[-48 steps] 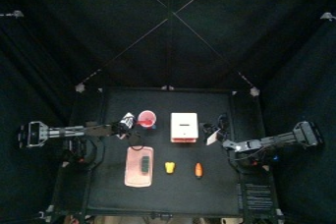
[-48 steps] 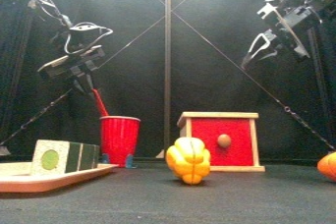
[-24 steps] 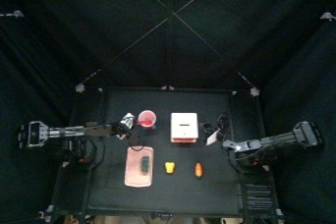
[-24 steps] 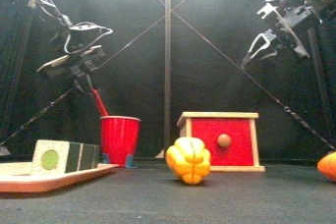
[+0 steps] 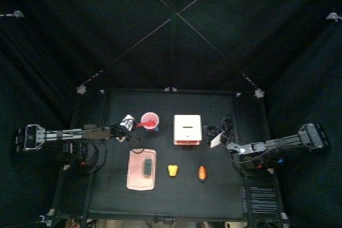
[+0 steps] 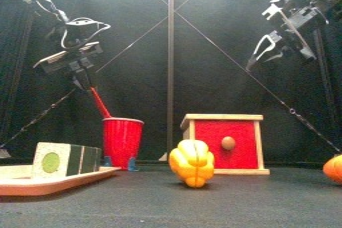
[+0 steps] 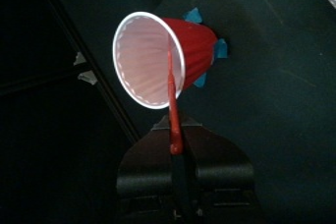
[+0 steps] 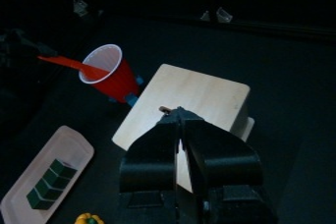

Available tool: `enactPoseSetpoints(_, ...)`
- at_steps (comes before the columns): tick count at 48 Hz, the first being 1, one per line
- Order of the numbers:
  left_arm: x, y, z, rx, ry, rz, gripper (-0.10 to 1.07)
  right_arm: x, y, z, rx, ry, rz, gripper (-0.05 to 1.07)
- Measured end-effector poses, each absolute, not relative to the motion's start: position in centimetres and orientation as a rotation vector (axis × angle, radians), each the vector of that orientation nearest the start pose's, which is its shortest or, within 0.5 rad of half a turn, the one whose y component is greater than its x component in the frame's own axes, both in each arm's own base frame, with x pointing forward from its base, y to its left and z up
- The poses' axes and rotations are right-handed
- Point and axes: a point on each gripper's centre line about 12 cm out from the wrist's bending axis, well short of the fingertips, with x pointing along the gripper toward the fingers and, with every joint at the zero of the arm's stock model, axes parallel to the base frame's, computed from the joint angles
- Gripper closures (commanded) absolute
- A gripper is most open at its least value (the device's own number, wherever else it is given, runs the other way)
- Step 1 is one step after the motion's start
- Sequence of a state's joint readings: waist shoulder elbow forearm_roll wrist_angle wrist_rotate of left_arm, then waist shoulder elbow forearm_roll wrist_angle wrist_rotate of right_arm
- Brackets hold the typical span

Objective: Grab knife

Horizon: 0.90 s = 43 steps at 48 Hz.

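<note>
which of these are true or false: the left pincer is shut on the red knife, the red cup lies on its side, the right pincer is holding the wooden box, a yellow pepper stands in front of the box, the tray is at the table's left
1. The left pincer is shut on the red knife. True: its jaws pinch the knife's handle, and the blade runs down into the cup.
2. The red cup lies on its side. False: it stands upright.
3. The right pincer holds the red box. False: it hangs high above the box, holding nothing.
4. A yellow pepper stands in front of the box. True.
5. The tray is at the table's left. True.
</note>
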<state>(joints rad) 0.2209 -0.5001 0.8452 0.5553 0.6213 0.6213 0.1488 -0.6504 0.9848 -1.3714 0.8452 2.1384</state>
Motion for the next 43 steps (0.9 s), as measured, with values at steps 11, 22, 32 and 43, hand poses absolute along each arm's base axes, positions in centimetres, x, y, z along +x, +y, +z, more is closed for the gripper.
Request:
enactPoseSetpoints(11, 23.9, 8.9, 23.6, 1.008, 1.069, -0.032, 0.66, 22.8, -5.4, 26.1, 0.55, 0.18, -0.815, 0.7)
enactPoseSetpoints(22, 23.3, 8.7, 23.8, 1.005, 1.067, -0.024, 0.66, 22.8, -5.4, 26.1, 0.551, 0.18, -0.815, 0.7)
enactPoseSetpoints(32, 23.2, 8.7, 23.6, 1.004, 1.068, -0.026, 0.66, 22.6, -5.4, 25.7, 0.564, 0.195, -0.825, 0.7)
enactPoseSetpoints(43, 22.8, 8.5, 24.4, 1.008, 1.042, -0.009, 0.66, 22.6, -5.3, 25.5, 0.578, 0.203, -0.828, 0.7)
